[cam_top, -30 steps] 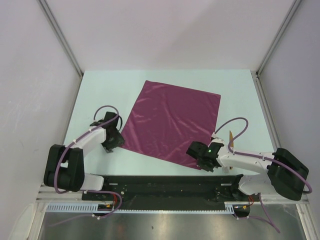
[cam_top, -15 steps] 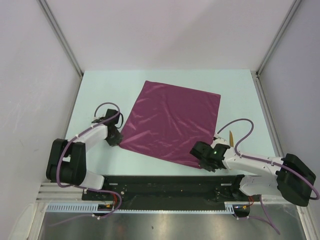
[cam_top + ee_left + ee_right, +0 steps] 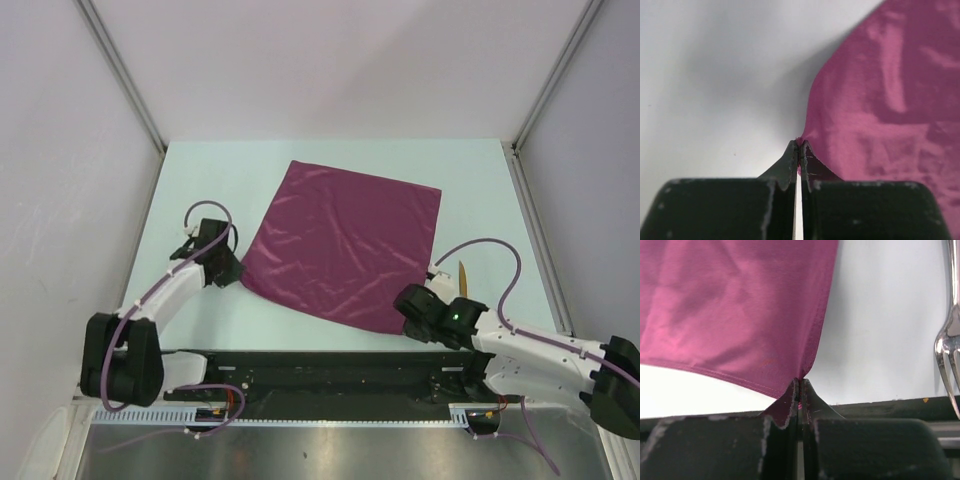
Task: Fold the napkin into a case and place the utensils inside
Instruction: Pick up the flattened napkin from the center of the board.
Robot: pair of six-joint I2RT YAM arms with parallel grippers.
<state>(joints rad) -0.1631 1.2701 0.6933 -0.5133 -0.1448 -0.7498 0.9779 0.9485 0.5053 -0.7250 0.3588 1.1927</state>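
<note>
The plum-magenta napkin (image 3: pixel 340 245) lies spread flat on the pale table, tilted like a diamond. My left gripper (image 3: pixel 237 272) is shut on its near-left corner; in the left wrist view the fingertips (image 3: pixel 800 146) pinch the cloth (image 3: pixel 890 100) to a point. My right gripper (image 3: pixel 407 318) is shut on the near-right corner, where the hem of the napkin (image 3: pixel 740 305) runs into its tips (image 3: pixel 799 385). A golden-yellow utensil (image 3: pixel 461 275) lies just right of the napkin. A silver utensil with tines (image 3: pixel 950 345) shows at the right edge of the right wrist view. No folded case is in view.
The black rail (image 3: pixel 330 365) holding the arm bases runs along the near edge, right behind both grippers. Metal frame posts (image 3: pixel 120 75) and white walls enclose the table on the left, right and back.
The left gripper has shifted slightly toward the napkin and shut on its near-left corner. The right arm has stretched out to the right, its gripper still shut on the near-right corner.
</note>
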